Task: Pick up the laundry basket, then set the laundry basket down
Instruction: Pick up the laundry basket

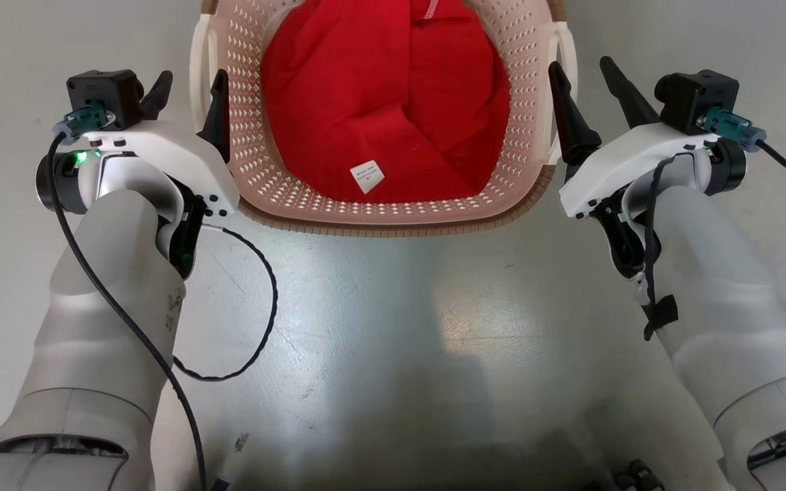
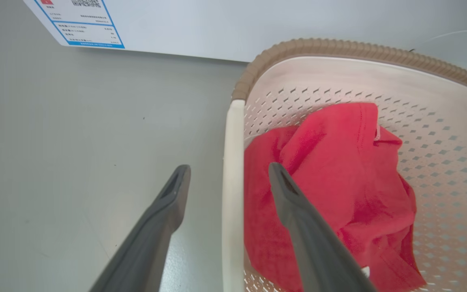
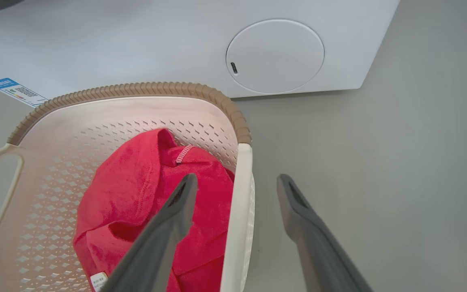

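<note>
A grey floor (image 1: pixel 393 327) spreads under everything in the head view. In the right wrist view a white washing machine (image 3: pixel 136 48) stands at 12 o'clock, just beyond the basket, with a round hatch (image 3: pixel 275 56) low on its front. The laundry basket (image 1: pixel 393 211), cream with small holes and a brown ribbed rim, is at 12 o'clock in the head view, between the two pale arms; whether its base touches the floor is hidden. A crumpled red cloth (image 1: pixel 379 102) fills its middle.

The left gripper (image 1: pixel 192 75) is at 10 o'clock in the head view. Its jaws are apart and straddle the basket's left handle (image 2: pixel 233 182), with one finger outside over the floor and one inside over the cloth. The right gripper (image 1: pixel 578 63), at 2 o'clock, also has its jaws apart and straddles the right handle (image 3: pixel 243 194) the same way. Neither pair is clamped on anything.

A small white tag (image 1: pixel 368 177) lies on the cloth towards 6 o'clock. A blue-edged label (image 2: pixel 83 20) is on the machine at 11 o'clock in the left wrist view
</note>
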### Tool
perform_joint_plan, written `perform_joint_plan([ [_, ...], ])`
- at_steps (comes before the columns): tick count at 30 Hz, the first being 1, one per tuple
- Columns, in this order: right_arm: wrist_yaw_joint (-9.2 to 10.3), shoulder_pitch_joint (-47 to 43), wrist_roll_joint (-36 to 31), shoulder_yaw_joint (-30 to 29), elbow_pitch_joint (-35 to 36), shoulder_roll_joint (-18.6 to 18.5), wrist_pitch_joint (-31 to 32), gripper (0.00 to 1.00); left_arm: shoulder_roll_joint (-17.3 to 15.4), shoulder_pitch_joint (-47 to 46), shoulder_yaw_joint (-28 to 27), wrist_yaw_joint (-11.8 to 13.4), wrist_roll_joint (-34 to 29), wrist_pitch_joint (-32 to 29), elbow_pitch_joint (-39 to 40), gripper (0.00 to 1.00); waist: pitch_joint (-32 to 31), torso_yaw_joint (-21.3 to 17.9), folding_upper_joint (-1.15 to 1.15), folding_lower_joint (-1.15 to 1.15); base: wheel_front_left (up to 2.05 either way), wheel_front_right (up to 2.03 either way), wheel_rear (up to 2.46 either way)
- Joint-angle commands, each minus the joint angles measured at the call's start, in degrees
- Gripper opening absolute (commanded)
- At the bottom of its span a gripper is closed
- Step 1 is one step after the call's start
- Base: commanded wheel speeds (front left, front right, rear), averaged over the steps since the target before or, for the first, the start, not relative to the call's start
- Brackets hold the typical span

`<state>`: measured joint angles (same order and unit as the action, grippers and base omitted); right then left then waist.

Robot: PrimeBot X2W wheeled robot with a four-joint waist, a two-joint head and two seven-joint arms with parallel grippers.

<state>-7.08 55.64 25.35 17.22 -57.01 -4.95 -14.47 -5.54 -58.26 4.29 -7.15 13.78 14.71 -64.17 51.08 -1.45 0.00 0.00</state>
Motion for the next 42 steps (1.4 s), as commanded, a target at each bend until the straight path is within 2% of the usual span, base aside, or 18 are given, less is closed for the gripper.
perform_joint_plan([
  [1, -0.41, -1.03, 0.67, 1.17, 0.01, 0.98, -0.52, 1.00, -2.02, 0.26, -0.51, -0.33, 0.60, 0.29, 0.23, 1.00, 0.44, 0.12, 0.00, 0.00, 0.00, 0.00, 0.00],
  [18, -0.41, 4.13, 9.21, 7.51, -8.60, 1.65, -0.27, 1.00, -1.30, -3.95, 5.35, -0.34, 4.23, 0.27, -4.77, 1.00, 4.16, 1.05, 0.00, 0.00, 0.00, 0.00, 0.00],
  [29, -0.41, 5.64, 13.33, 11.21, -10.44, 1.81, -0.39, 0.99, -1.21, -4.96, 8.04, -0.34, 6.61, 0.28, -5.83, 1.00, 4.69, 1.22, 0.00, 0.00, 0.00, 0.00, 0.00],
  [30, -0.41, 5.90, 15.18, 12.88, -11.00, 1.85, -0.41, 0.79, -1.38, -4.88, 9.20, -0.34, 7.60, 0.29, -6.31, 1.00, 4.62, 1.06, 0.00, 0.00, 0.00, 0.00, 0.00],
  [31, -0.41, 5.90, 15.18, 12.88, -11.00, 1.85, -0.41, 0.79, -1.38, -4.88, 9.20, -0.34, 7.60, 0.29, -6.31, 1.00, 4.62, 1.06, 0.00, 0.00, 0.00, 0.00, 0.00],
  [32, -0.41, 5.94, 15.53, 13.19, -11.05, 1.86, -0.41, 0.49, -1.40, -4.87, 9.44, -0.34, 7.84, 0.29, -6.47, 0.82, 4.60, 1.03, 0.00, 0.00, 0.00, 0.00, 0.00],
  [33, -0.41, 5.97, 15.86, 13.49, -11.11, 1.87, -0.42, 0.39, -1.45, -4.88, 9.68, -0.34, 8.07, 0.29, -6.63, 0.49, 4.58, 0.99, 0.00, 0.00, 0.00, 0.00, 0.00],
  [34, -0.41, 6.00, 16.20, 13.75, -11.19, 1.87, -0.43, 0.32, -1.50, -4.89, 9.91, -0.34, 8.32, 0.29, -6.77, 0.26, 4.55, 0.94, 0.00, 0.00, 0.00, 0.00, 0.00],
  [35, -0.41, 6.00, 16.20, 13.75, -11.19, 1.87, -0.43, 0.32, -1.50, -4.89, 9.91, -0.34, 8.32, 0.29, -6.77, 0.26, 4.55, 0.94, 0.00, 0.00, 0.00, 0.00, 0.00],
  [36, -0.41, 6.07, 16.86, 14.22, -11.37, 1.89, -0.44, 0.06, -1.63, -4.90, 10.43, -0.34, 8.79, 0.26, -7.01, 0.00, 4.46, 0.85, 0.00, 0.00, 0.00, 0.00, 0.00],
  [37, -0.41, 6.11, 17.19, 14.44, -11.40, 1.90, -0.45, 0.00, -1.74, -4.91, 10.67, -0.34, 8.99, 0.25, -7.12, 0.00, 4.40, 0.80, 0.00, 0.00, 0.00, 0.00, 0.00],
  [42, -0.41, 6.07, 18.35, 15.52, -11.53, 1.90, -0.49, 0.00, -2.05, -4.65, 11.72, -0.34, 10.09, 0.06, -7.65, 0.00, 3.80, 0.64, 0.00, 0.00, 0.00, 0.00, 0.00],
])
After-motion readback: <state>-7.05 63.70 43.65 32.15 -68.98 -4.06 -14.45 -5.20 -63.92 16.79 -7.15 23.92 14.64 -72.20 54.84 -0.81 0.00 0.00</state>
